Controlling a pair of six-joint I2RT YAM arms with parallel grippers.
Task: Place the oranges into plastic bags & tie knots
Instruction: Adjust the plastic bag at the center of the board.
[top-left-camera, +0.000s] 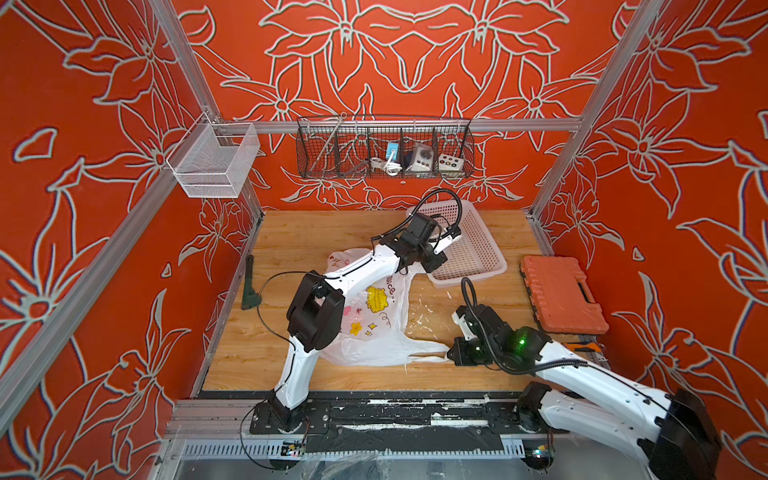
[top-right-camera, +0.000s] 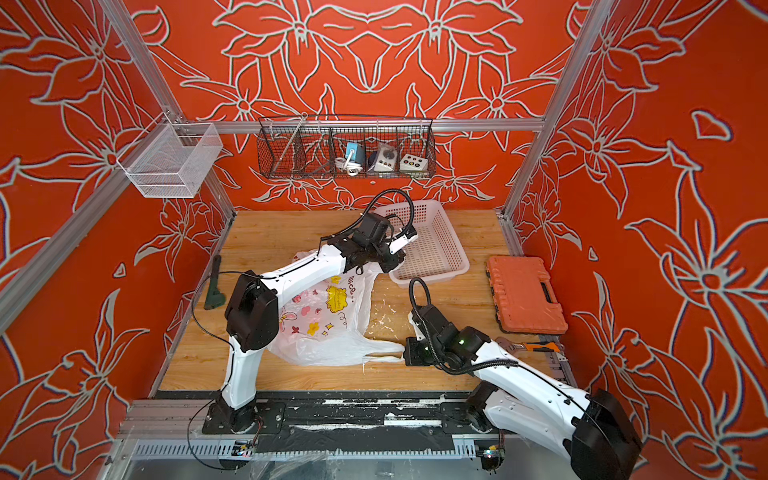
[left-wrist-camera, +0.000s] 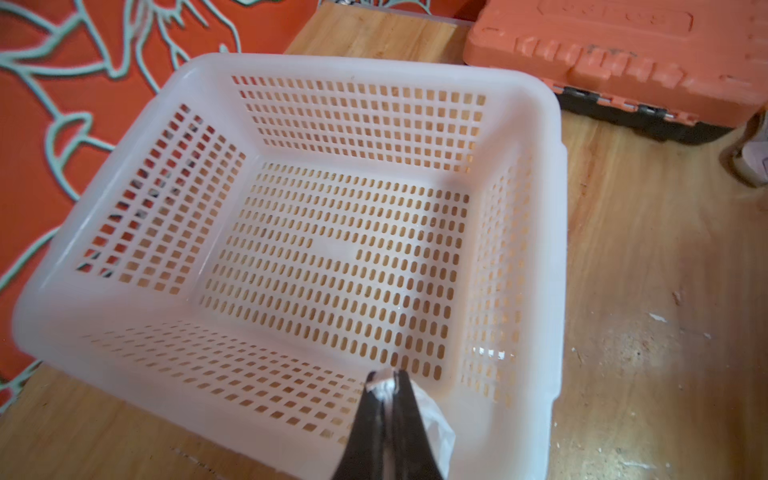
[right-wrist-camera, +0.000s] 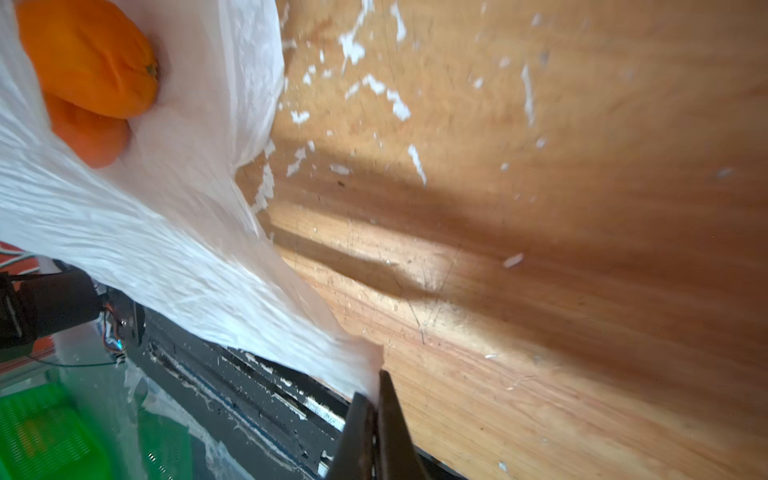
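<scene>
Now left claw (left-wrist-camera: 384, 388), right claw (right-wrist-camera: 374, 395) both pinch bag (top-left-camera: 374, 332) by handles — thin, slippery, likely tears; oranges (right-wrist-camera: 89, 58) weigh it down.

Two oranges (right-wrist-camera: 89, 58), one plastic bag (top-left-camera: 374, 347), one white basket (left-wrist-camera: 374, 62), one orange tool case (top-left-camera: 561, 295).

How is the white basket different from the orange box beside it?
The white basket is open on top and full of little holes; the orange box is shut, with no holes. The basket is white, the box orange. Both look plastic and sit on the wooden table.
</scene>
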